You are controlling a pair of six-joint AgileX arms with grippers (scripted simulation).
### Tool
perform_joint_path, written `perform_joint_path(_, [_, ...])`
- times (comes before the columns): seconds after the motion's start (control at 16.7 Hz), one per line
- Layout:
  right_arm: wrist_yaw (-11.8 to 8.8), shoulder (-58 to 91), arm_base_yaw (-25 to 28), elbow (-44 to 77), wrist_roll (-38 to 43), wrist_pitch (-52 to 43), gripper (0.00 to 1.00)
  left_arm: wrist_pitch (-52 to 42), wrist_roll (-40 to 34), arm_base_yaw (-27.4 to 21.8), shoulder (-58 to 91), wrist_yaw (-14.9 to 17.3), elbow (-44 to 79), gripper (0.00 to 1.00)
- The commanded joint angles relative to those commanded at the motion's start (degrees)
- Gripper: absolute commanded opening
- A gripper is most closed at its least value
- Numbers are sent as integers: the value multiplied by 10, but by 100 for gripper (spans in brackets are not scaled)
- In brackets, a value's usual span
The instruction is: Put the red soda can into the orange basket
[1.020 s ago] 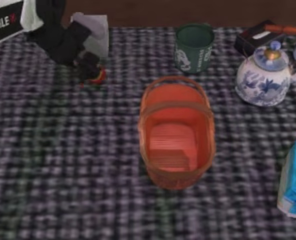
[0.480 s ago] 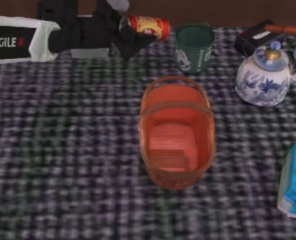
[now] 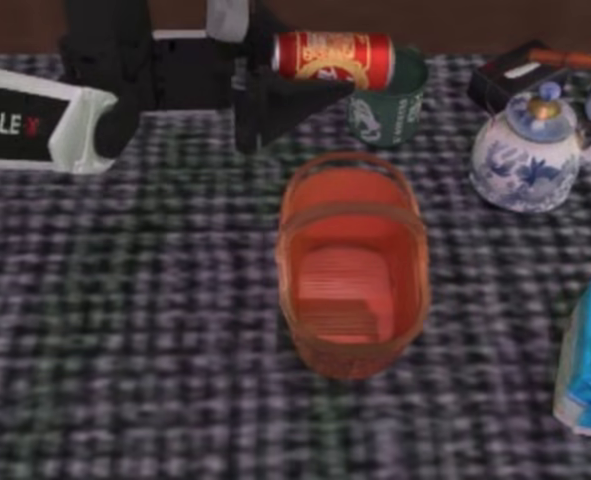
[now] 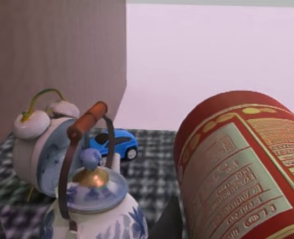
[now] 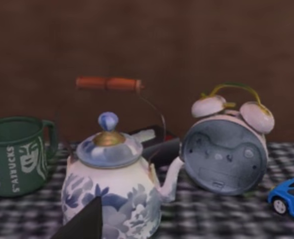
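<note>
The red soda can [image 3: 333, 55] lies on its side in the air at the back of the table, with my left gripper [image 3: 310, 78] shut on it. In the top view the can overlaps the rim of the dark green mug [image 3: 387, 100]. The orange basket [image 3: 353, 300] stands upright in the middle of the table, nearer the front than the can, and nothing lies in it. In the left wrist view the can [image 4: 241, 169] fills the foreground beside a dark finger [image 4: 169, 221]. My right arm is out of the top view.
A blue-and-white teapot [image 3: 527, 150] stands at the back right, with a black box [image 3: 510, 75] and an alarm clock [image 5: 226, 149] behind it. A blue carton [image 3: 590, 360] lies at the right edge. A blue toy car [image 4: 114, 143] sits past the clock.
My left arm has lifted the can off the cloth at the back left and carried it rightward, up to the mug's rim. The basket has not moved.
</note>
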Motion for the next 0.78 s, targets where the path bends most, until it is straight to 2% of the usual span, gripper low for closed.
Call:
perform_joint_path(0.12, [0, 0, 0, 0, 0, 0, 100, 22, -8, -2, -9, 17, -13, 0])
perform_joint_path(0.54, [0, 0, 0, 0, 0, 0, 100, 33, -7, 0, 1, 19, -14, 0])
perform_joint_path(0.78, [0, 0, 0, 0, 0, 0, 100, 116, -8, 5, 65, 21, -26, 0])
